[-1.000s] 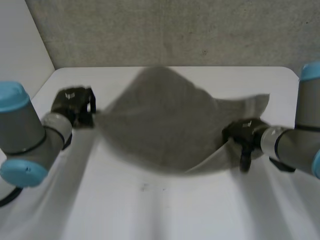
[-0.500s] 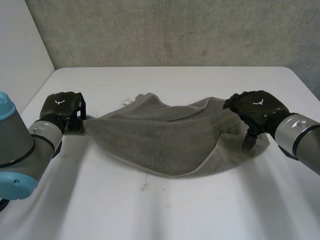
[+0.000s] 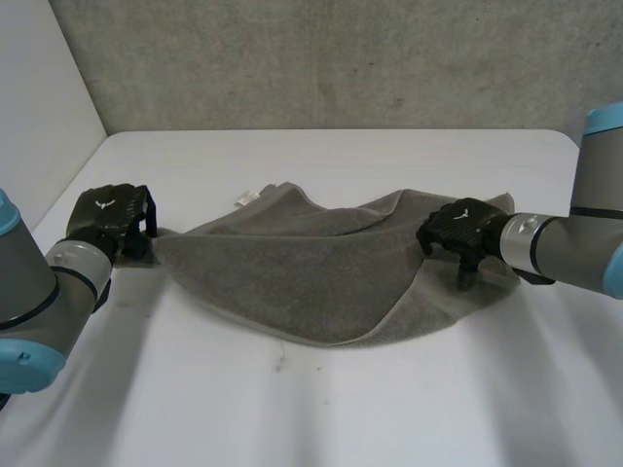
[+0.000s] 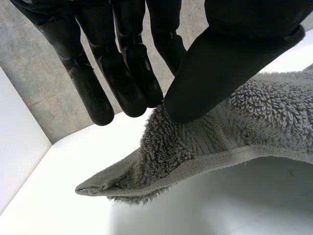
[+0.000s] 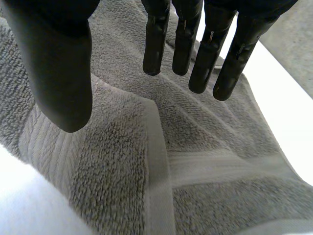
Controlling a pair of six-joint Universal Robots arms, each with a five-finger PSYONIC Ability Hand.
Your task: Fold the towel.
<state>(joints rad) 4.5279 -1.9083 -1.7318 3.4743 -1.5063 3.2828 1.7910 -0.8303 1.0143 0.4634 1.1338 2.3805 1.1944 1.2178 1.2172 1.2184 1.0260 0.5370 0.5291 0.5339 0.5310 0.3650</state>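
The grey towel (image 3: pixel 292 277) lies doubled over across the middle of the white worktop (image 3: pixel 321 409). The left hand (image 3: pixel 109 219) pinches its left corner between thumb and fingers, probably to hold that end taut. The right hand (image 3: pixel 459 232) hangs open just above the right end, gripping nothing.

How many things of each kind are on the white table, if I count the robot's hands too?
Grey towel: 1
Black hands: 2, the left hand and the right hand
Total: 3
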